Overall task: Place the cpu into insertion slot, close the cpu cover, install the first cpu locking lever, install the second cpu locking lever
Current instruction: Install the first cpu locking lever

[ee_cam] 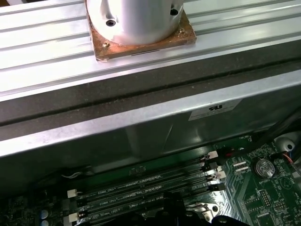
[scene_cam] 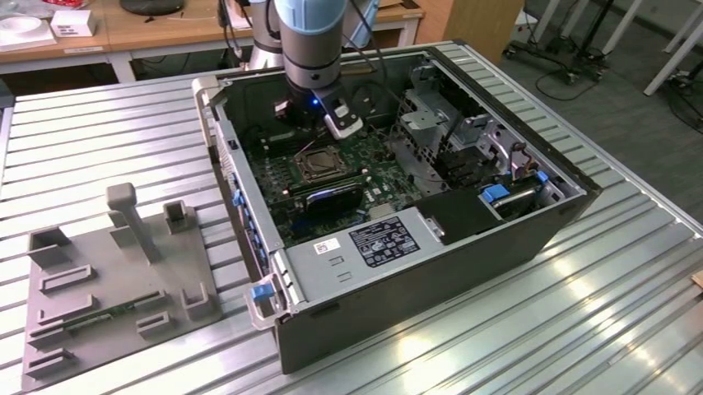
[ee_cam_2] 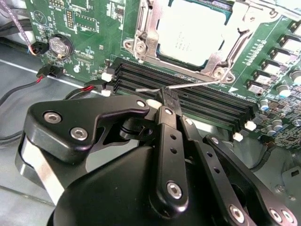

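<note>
Now the gripper point(ee_cam_2: 167, 96) is clenched on the thin lever point(ee_cam_2: 197, 84) just beside the socket point(ee_cam_2: 133, 45). The chip point(ee_cam_2: 190, 30) lies inside it, under the cover point(ee_cam_2: 146, 23).

The case point(scene_cam: 528, 239) is open on top above the insertion slot point(scene_cam: 318, 162). The case wall point(scene_cam: 227, 160) and drive cage point(scene_cam: 434, 123) flank this opening. Memory slots point(ee_cam_2: 197, 101) lie just beside the slot.

Exterior view is looking down from a distance at the open computer case point(scene_cam: 439, 271); both wrist views, close up, are sharing the memory slots point(ee_cam_2: 211, 101).
</note>
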Motion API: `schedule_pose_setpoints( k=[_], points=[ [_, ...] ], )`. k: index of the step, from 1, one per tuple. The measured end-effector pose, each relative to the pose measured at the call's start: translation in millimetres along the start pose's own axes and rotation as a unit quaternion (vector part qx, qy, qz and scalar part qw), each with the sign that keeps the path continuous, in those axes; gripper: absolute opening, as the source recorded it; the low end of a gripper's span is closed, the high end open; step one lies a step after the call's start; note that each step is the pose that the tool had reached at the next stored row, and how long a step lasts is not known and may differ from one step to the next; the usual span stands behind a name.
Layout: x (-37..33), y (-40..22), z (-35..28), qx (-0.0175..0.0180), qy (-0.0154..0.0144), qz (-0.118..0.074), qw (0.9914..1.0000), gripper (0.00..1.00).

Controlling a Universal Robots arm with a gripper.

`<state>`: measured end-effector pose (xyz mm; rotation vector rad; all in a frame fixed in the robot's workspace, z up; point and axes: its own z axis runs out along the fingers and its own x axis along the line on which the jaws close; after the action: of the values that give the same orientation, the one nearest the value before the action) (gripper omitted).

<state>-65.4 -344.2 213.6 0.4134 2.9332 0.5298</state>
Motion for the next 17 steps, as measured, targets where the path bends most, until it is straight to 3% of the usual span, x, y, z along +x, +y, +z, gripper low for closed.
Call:
schedule_pose_setpoints(
  k=[17],
  points=[
    [0.9,1.0,3.6,-0.0001,0.0000,0.000,1.00000,0.11]
  ],
)
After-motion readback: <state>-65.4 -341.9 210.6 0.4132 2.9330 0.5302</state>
